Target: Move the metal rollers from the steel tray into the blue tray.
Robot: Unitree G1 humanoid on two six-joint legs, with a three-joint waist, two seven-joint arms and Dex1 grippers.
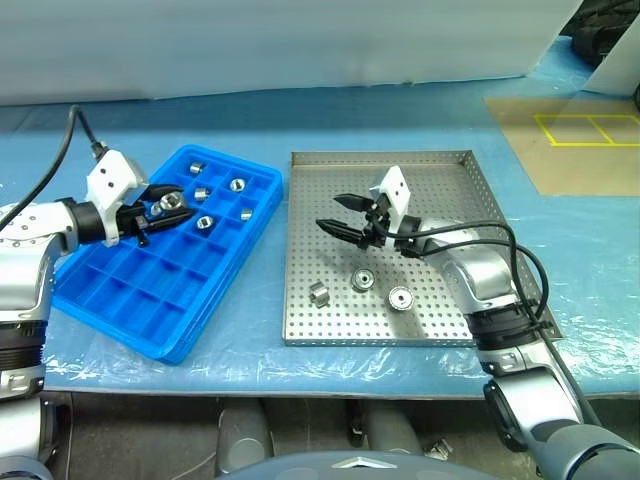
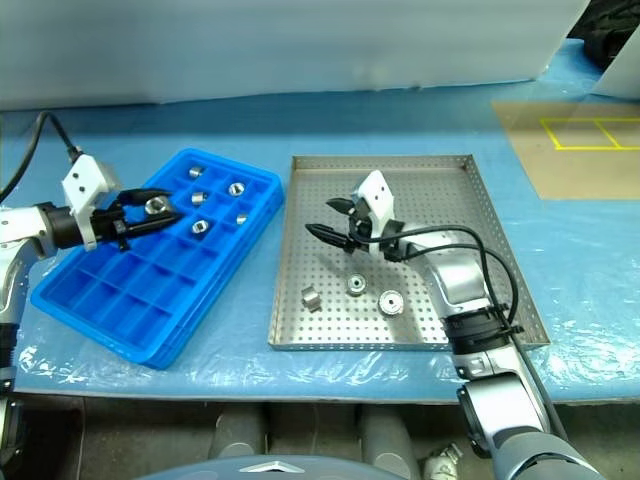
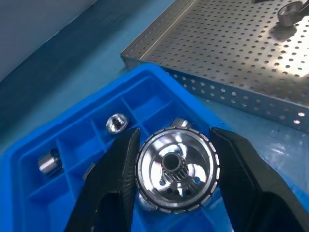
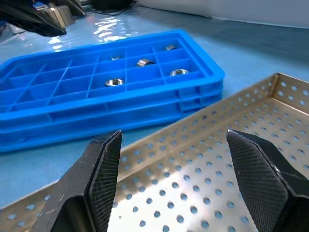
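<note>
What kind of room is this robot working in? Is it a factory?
Probably a workshop or robot test lab, not a home. Small metal rollers lie in a steel tray full of holes, beside a blue tray of sorting boxes, and yellow tape lines mark a tan mat on the table.

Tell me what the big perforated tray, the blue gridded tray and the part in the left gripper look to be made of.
The steel tray: sheet metal, apparently steel, with a dull brushed silver sheen and punched holes.
The blue tray: likely moulded plastic, uniformly bright blue and slightly glossy, with thin grid walls.
The roller held by the left gripper: polished metal with mirror-like reflections, a ridged rim and a toothed centre hole.
</note>
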